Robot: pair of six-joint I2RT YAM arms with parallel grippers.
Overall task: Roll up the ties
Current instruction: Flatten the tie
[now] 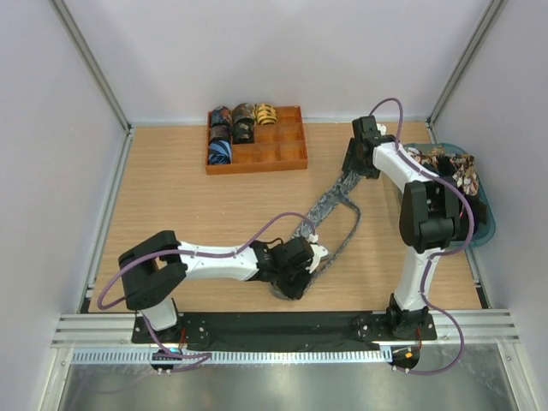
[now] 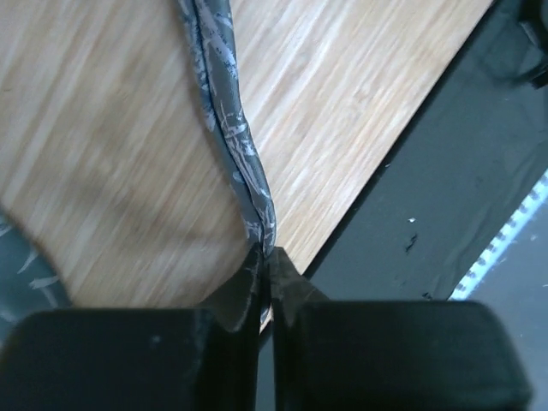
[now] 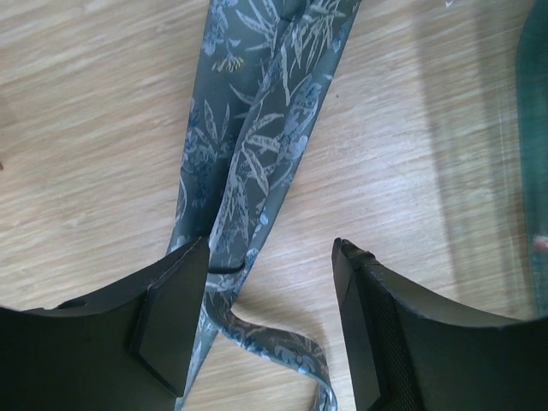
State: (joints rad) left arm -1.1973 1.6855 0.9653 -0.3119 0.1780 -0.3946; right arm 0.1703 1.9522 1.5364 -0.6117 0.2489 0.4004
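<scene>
A grey-blue leaf-print tie (image 1: 330,201) lies unrolled across the middle of the wooden table, its narrow end curving back toward the front edge. My left gripper (image 1: 312,257) (image 2: 270,257) is shut on the narrow strip of that tie (image 2: 227,111), close to the black mat. My right gripper (image 1: 349,171) (image 3: 265,257) hovers open over the wide, folded part of the tie (image 3: 257,128). That fabric passes under the gripper's left finger (image 3: 175,308), and nothing is pinched between the fingers.
An orange divided tray (image 1: 291,163) at the back holds several rolled ties (image 1: 244,124). A teal bin (image 1: 486,224) at the right edge holds loose ties (image 1: 445,163). A black mat (image 2: 445,171) runs along the front edge.
</scene>
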